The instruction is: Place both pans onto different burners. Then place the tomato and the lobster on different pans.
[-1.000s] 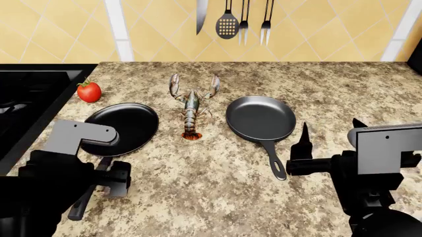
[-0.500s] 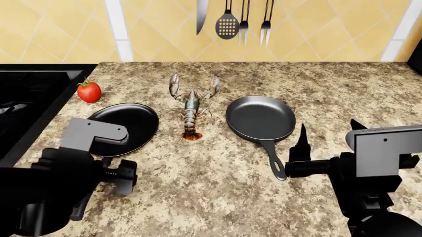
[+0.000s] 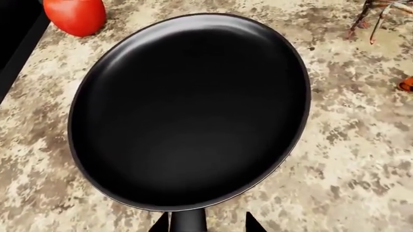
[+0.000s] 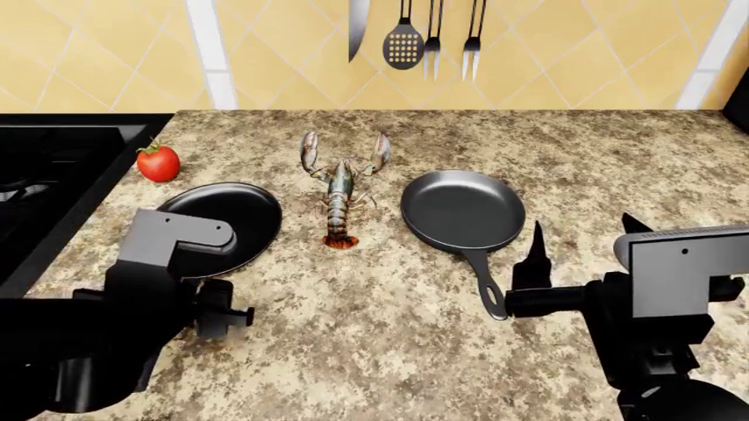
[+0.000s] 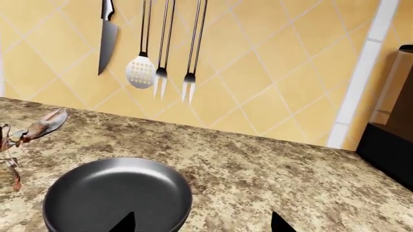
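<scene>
Stove (image 4: 53, 175): black, at the counter's far left edge in the head view; the burners cannot be made out.
Tomato (image 4: 158, 162): red with a green stem, on the granite counter (image 4: 387, 351) just beside the stove edge, at about 11 o'clock from the matte pan, apart from it. Also seen in the left wrist view (image 3: 75, 15).
Matte black pan (image 4: 234, 224): shallow, flat on the counter, at 9 o'clock from the lobster. Its near rim and handle are hidden by the left arm in the head view. It fills the left wrist view (image 3: 187, 106).
Left gripper (image 3: 206, 224): two dark fingertips (image 3: 253, 224) stand apart on either side of the matte pan's handle root; jaws spread, contact with the handle cannot be told.
Lobster (image 4: 342, 184): grey-brown, lying between the two pans, claws toward the wall, orange-red tail tip toward the robot.
Grey pan (image 4: 462, 209): glossier with a deeper rim, at 3 o'clock from the lobster, its handle pointing toward the robot. Also in the right wrist view (image 5: 116, 195).
Right gripper (image 5: 201, 223): fingertips (image 5: 279, 223) wide apart, pinching nothing, hovering near the grey pan's handle end.
Utensils (image 4: 410, 35): knife, slotted spatula and two forks hanging on the yellow tiled wall (image 4: 117, 53) at 12 o'clock from the lobster.
</scene>
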Motion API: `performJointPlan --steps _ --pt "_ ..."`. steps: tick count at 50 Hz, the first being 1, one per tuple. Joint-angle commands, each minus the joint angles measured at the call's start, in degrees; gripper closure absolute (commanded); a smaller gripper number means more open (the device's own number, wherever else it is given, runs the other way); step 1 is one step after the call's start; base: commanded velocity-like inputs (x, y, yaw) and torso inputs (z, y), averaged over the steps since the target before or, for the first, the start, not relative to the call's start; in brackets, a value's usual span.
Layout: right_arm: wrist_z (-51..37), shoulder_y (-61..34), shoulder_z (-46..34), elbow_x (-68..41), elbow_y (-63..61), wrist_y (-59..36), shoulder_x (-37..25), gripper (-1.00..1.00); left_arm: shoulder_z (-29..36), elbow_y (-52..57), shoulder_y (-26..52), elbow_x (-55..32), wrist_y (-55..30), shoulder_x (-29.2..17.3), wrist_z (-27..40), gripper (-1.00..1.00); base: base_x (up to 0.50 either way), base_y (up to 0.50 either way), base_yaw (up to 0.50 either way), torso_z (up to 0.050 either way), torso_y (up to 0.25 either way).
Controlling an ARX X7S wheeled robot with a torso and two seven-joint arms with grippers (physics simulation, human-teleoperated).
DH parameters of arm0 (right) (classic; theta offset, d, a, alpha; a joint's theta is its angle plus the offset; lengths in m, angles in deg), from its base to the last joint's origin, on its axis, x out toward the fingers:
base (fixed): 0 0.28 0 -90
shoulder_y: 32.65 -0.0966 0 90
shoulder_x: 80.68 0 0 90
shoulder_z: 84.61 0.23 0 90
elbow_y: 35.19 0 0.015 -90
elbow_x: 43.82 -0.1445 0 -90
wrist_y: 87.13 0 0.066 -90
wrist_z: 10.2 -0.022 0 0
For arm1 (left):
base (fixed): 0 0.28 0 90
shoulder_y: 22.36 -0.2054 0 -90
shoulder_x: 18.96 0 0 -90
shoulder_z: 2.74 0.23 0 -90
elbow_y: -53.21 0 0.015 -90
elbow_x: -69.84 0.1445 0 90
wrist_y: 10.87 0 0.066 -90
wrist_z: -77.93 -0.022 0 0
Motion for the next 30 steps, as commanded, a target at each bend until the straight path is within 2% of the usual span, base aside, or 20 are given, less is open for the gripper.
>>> performJointPlan --steps 1,22,27,30 --pt "-0.2 0.1 0.0 -0.4 -0.4 0.1 -0.2 -1.0 1.4 -1.7 -1.9 0.8 -0.3 -0.6 1.0 1.0 0.0 0.0 0.0 0.0 0.0" --pt "-1.6 -0.9 0.6 -2.3 -1.9 -1.6 -0.1 -1.0 -6.6 7.9 3.5 -12.5 1.7 -5.0 9.6 1.0 0.0 0.0 0.0 0.0 0.0" --pt "-2.9 -2.3 1.6 -4.3 -3.7 -4.5 -0.2 -1.0 -8.4 11.5 1.5 -13.4 3.2 -5.6 9.4 1.0 0.0 0.0 0.0 0.0 0.002" --pt "-4.6 -5.5 6.8 -13.3 -4.6 -11.9 1.8 -1.0 -8.5 12.5 3.3 -17.1 3.4 -6.7 11.7 1.0 0.0 0.0 0.0 0.0 0.003"
